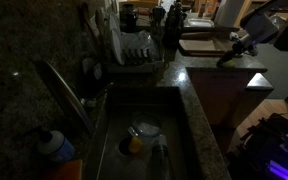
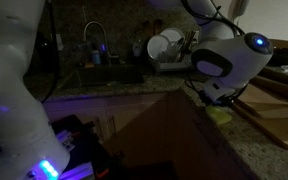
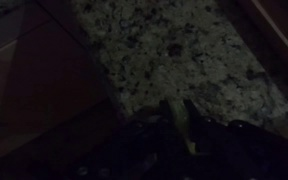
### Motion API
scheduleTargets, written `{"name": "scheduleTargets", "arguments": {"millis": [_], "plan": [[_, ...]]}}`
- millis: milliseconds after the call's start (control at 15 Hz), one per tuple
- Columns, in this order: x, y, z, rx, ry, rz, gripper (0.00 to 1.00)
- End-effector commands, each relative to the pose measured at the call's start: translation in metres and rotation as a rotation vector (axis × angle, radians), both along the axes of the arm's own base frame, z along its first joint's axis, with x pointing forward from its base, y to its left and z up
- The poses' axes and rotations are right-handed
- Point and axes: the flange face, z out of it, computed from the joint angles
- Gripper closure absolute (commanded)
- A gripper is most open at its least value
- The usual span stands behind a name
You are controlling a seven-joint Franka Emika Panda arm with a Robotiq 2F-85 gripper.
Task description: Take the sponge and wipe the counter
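Gripper [image 2: 220, 102]: closed, pinching the sponge [image 2: 221, 115].
Sponge: yellow-green, at 4 o'clock in an exterior view, apparently touching the counter [image 2: 274, 160] near its edge.
Done: sponge taken and brought to the granite.
Left: probably most of the wiping; too dark to see any wiped track.

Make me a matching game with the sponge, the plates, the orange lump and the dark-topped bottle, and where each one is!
Things:
1. sponge
2. white plates
3. orange lump
4. dark-topped bottle

Places:
A. down in the sink
B. standing in the dish rack
C. at the counter edge, pinched in the gripper
D. on the counter beside the faucet

Pairs: 1-C, 2-B, 3-A, 4-D
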Motion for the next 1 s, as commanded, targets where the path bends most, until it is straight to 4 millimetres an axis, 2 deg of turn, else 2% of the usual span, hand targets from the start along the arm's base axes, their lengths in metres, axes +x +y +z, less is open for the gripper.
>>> {"name": "scheduleTargets", "arguments": {"millis": [0, 200, 400, 933], "plan": [[-0.054, -0.027, -0.031, 0.106, -0.097, -0.16, 0.95], [-0.081, -0.045, -0.05, 0.196, -0.235, -0.301, 0.95], [-0.112, -0.067, -0.071, 0.194, -0.247, -0.31, 0.95], [-0.168, -0.148, -0.041, 0.0, -0.165, -0.352, 0.95]]}}
